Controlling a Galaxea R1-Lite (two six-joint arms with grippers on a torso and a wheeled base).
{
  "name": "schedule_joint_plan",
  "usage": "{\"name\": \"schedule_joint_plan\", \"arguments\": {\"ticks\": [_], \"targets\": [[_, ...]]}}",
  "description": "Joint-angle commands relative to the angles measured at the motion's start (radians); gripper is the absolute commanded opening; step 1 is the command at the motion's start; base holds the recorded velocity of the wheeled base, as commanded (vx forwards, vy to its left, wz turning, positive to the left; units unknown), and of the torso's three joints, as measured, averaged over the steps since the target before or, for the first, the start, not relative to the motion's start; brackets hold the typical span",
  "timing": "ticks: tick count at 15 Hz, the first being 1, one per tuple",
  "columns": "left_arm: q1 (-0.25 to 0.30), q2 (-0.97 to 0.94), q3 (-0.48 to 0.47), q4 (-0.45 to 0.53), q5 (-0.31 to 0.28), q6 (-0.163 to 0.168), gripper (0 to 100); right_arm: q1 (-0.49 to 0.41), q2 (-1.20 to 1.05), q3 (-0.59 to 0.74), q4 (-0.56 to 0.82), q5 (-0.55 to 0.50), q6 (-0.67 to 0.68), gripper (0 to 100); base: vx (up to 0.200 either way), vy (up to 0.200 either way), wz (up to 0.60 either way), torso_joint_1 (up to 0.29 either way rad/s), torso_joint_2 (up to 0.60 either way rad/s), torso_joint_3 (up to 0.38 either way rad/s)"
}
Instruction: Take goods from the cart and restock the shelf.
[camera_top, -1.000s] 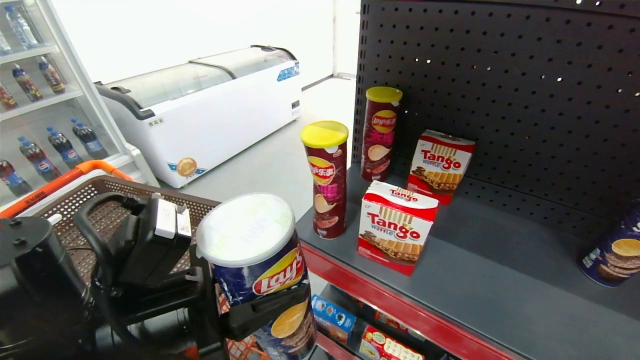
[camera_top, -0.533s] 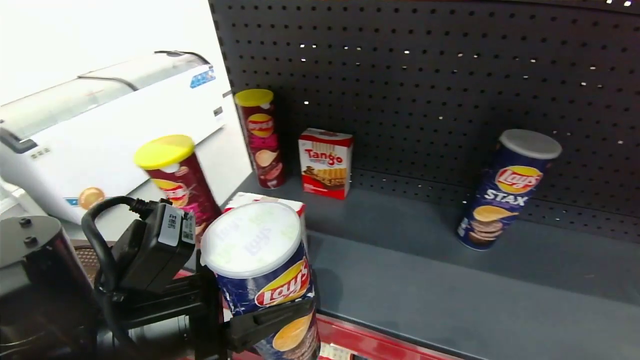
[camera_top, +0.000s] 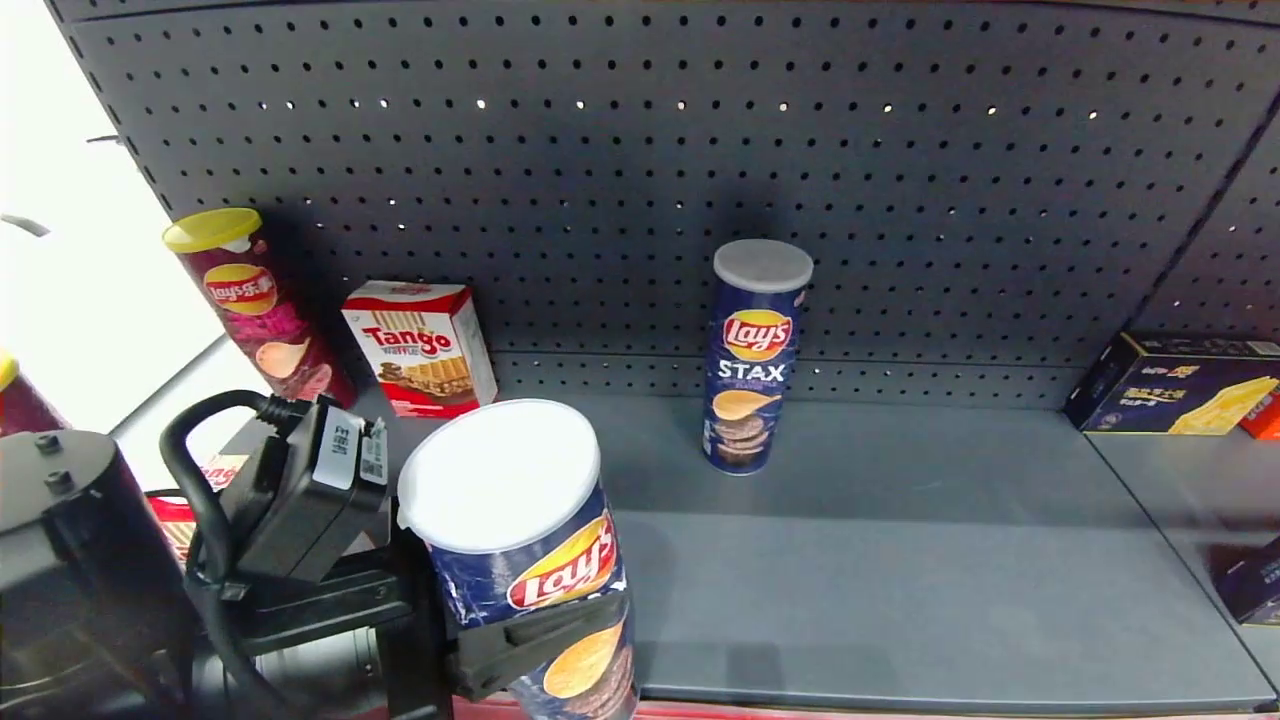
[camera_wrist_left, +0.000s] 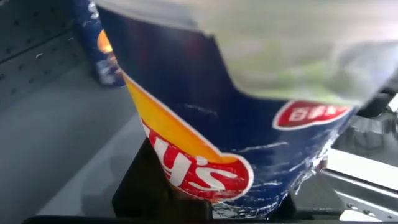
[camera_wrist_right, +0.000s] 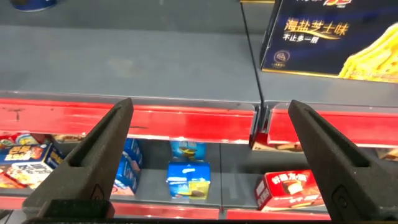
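Beyond the left gripper (camera_top: 535, 640), on the shelf (camera_top: 900, 580), stand in full view one blue chip can (camera_top: 752, 360), one red can (camera_top: 250, 300) and one wafer box (camera_top: 420, 345). Its fingers are clamped on a second blue can (camera_top: 515, 545), upright at the shelf's front edge. Right gripper (camera_wrist_right: 211, 162): spread wide, empty.
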Motion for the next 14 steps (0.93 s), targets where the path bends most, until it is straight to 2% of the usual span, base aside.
{"name": "schedule_joint_plan", "arguments": {"ticks": [1, 5, 10, 11, 12, 13, 14], "targets": [[0.006, 0.0, 0.005, 0.0, 0.001, 0.0, 0, 0.0, 0.001, 0.0, 0.001, 0.0, 0.0, 100, 0.0, 0.0, 0.0, 0.0, 0.0, 0.0], [0.006, 0.0, -0.002, -0.007, -0.006, 0.0, 0, -0.001, 0.001, 0.0, 0.001, 0.0, 0.001, 100, 0.0, 0.0, 0.0, 0.0, 0.0, 0.0], [0.004, 0.0, -0.008, 0.001, -0.045, 0.004, 0, 0.0, 0.001, 0.0, 0.001, 0.003, 0.001, 100, 0.0, 0.0, 0.0, 0.0, 0.0, 0.0], [0.003, -0.001, -0.011, 0.0, -0.045, 0.009, 0, 0.01, 0.017, -0.064, 0.005, 0.01, 0.014, 100, 0.0, 0.0, 0.0, 0.0, 0.0, 0.0], [0.006, 0.002, -0.032, 0.001, -0.038, 0.011, 0, 0.051, 0.222, -0.261, 0.03, 0.039, 0.067, 100, 0.0, 0.0, 0.0, 0.0, 0.0, 0.0], [0.006, 0.004, -0.037, 0.001, -0.03, 0.012, 0, 0.074, 0.268, -0.288, 0.038, 0.05, 0.078, 100, 0.0, 0.0, 0.0, 0.0, 0.0, 0.0], [0.007, 0.005, -0.055, 0.001, 0.001, 0.011, 0, 0.118, 0.328, -0.377, 0.041, 0.079, 0.049, 100, 0.0, 0.0, 0.0, 0.0, 0.0, 0.0]]}}
